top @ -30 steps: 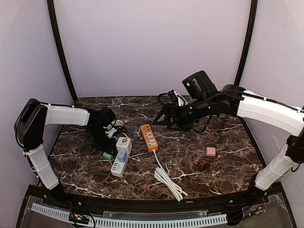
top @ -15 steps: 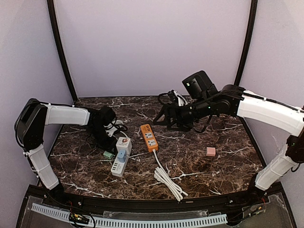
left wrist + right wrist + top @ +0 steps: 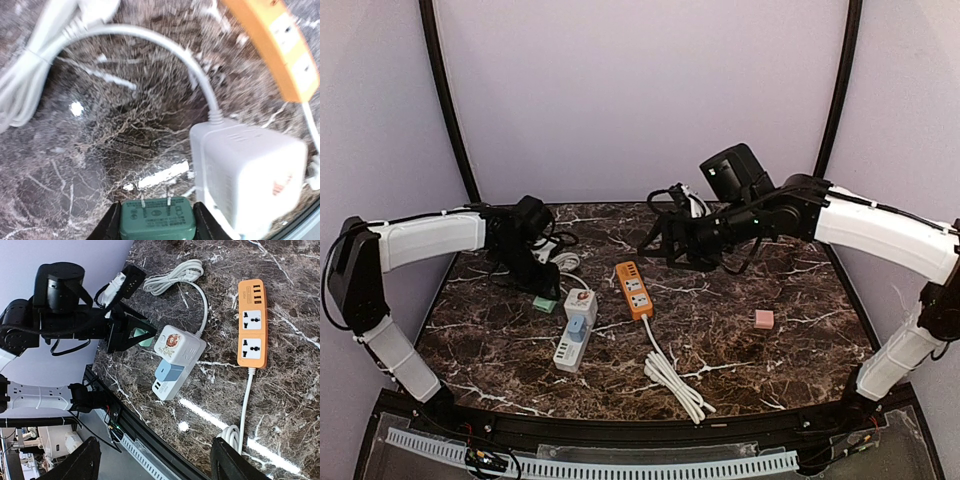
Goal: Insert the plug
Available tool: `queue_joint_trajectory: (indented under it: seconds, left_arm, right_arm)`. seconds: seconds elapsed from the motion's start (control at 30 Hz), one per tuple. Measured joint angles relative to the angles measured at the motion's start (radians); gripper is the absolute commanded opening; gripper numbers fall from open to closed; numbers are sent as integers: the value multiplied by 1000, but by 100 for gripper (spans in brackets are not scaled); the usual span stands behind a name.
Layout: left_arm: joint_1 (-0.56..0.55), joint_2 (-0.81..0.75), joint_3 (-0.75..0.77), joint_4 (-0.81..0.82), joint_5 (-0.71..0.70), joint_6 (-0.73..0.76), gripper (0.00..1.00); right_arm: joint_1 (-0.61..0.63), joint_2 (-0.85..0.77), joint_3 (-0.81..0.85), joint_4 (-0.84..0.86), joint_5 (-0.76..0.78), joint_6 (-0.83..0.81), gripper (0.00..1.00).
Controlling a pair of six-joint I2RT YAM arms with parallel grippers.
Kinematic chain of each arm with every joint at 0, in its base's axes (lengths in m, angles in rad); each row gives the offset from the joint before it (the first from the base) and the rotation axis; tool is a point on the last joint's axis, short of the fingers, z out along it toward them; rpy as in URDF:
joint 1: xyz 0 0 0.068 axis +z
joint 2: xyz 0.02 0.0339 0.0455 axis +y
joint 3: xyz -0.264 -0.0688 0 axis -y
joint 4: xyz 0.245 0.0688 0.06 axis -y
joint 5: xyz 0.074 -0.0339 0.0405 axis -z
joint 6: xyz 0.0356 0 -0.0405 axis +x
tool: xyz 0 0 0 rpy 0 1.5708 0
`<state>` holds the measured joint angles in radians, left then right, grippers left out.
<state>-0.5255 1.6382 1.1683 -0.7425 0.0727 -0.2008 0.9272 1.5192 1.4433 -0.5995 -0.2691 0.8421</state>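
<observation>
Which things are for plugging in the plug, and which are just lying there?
For the job:
- green plug, held in the left gripper
- white strip and orange strip: one of them probably takes it, I cannot tell which

Just lying about:
- pink block
- blue plug, already in the white strip

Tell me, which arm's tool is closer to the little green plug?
Left. The left tool grips the green plug between its fingers. The right tool hangs open farther off, beyond the orange power strip.
</observation>
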Motion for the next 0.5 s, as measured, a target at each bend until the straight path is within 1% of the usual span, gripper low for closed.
queue_joint_trajectory:
  seconds: [0.23, 0.5]
  left_arm:
    - [0, -132, 88, -48, 17, -100, 28]
    - [0, -212, 186, -76, 81, -272, 17]
  right_arm:
    - [7, 21, 39, 51, 11, -23, 73]
    - [48, 27, 83, 135, 89, -67, 71]
